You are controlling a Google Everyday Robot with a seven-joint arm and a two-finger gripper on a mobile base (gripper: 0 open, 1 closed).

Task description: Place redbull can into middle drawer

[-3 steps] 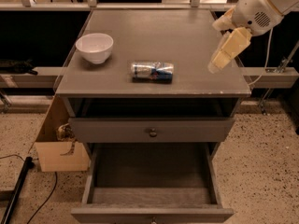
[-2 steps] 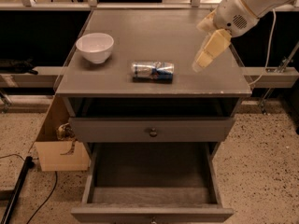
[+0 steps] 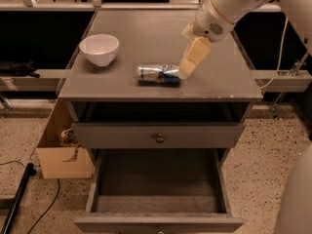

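Observation:
The redbull can lies on its side on the grey cabinet top, near the front edge, silver and blue. My gripper comes down from the upper right, and its cream fingertip is right at the can's right end. The middle drawer is pulled open below, and its grey floor holds nothing. Above it is the shallower drawer front with a small round knob, pushed in.
A white bowl stands on the left of the cabinet top. A cardboard box sits on the floor left of the cabinet. Black cables lie at the lower left. Metal rails run behind on both sides.
My gripper has moved left and down across the cabinet top, from the right edge to the can's right end. The can, bowl and drawers have not moved.

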